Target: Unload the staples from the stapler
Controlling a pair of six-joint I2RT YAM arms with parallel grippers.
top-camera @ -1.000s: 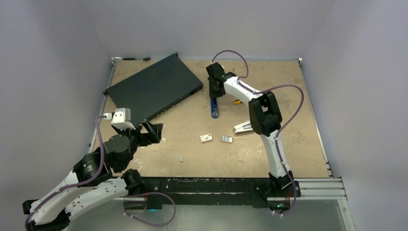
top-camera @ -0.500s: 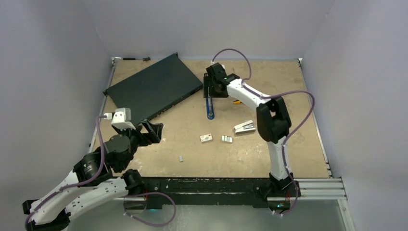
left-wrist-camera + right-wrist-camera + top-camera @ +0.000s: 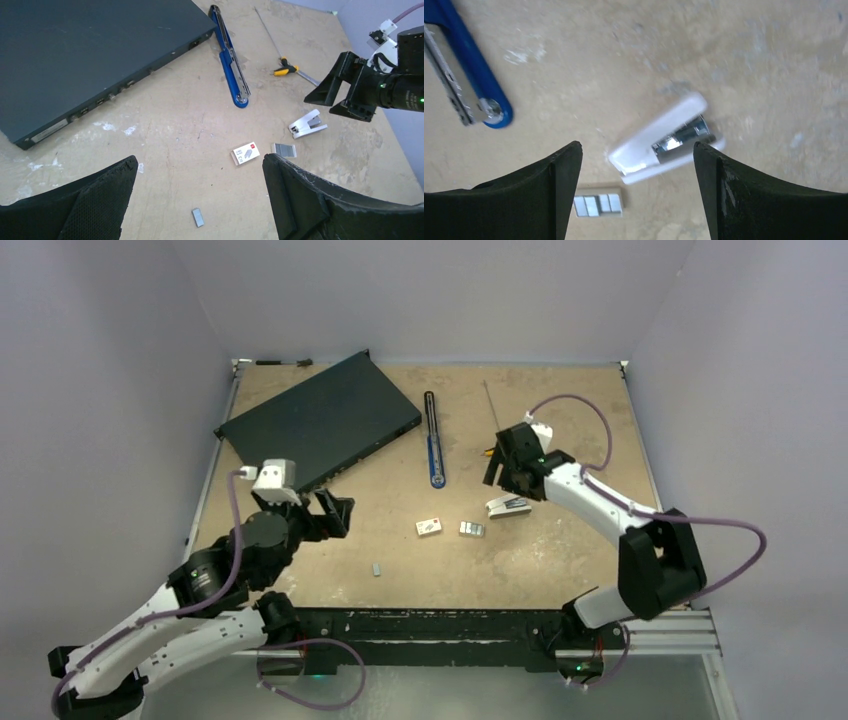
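The tan table (image 3: pixel 560 560) was a scuffed, blotchy board. At its 10 o'clock lay a flat dark network switch (image 3: pixel 318 425), a matt metal slab with a pale label on its front edge, too small to read.

The left gripper (image 3: pixel 200 165) hung wide open over bare board at 8 o'clock, holding nothing. The right gripper (image 3: pixel 636 146) was also spread wide and empty, hovering just above a small white stapler (image 3: pixel 664 140).

The blue stapler (image 3: pixel 432 438) lay folded open flat near the centre. Its long axis ran 12 to 6, with the rounded blue end at 6 and the bright metal channel facing up. A thin metal rod (image 3: pixel 489 410) lay at its 3 o'clock.

The white stapler was smooth plastic with a shiny metal core, and its long axis ran from 2 to 8.

A small white box (image 3: pixel 245 153) bore a reddish label with unreadable print. The staples (image 3: pixel 283 150), a silver-grey ribbed strip, lay just at its 3 o'clock. A shorter staple strip (image 3: pixel 198 217) lay apart at 7 o'clock.
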